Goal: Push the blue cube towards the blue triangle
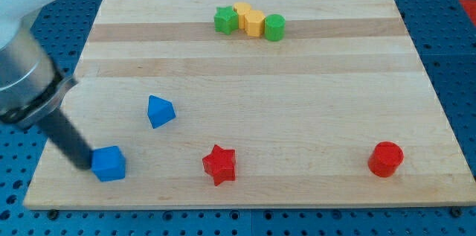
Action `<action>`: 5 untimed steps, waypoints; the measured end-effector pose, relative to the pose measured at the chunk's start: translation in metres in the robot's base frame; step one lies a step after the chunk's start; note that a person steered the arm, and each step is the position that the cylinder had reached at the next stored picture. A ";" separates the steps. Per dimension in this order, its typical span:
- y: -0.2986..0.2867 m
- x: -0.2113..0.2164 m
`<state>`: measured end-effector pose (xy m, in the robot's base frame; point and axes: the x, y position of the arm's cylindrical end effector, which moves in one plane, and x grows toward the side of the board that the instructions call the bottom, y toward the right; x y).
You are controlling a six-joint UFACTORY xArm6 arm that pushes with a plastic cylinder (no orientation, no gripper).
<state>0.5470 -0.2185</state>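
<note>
The blue cube (109,164) sits near the board's bottom left corner. The blue triangle (160,111) lies above and to the right of it, a short gap apart. My dark rod comes down from the view's left, and my tip (84,163) is right at the cube's left side, touching or nearly touching it.
A red star (219,164) lies right of the cube along the bottom. A red cylinder (385,158) is at the bottom right. At the top middle a green star (226,20), two yellow blocks (250,18) and a green cylinder (274,27) cluster. The wooden board (297,102) lies on a blue pegboard.
</note>
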 end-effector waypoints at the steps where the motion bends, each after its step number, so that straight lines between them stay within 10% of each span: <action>1: 0.028 -0.066; 5: -0.066 -0.064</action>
<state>0.4825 -0.2843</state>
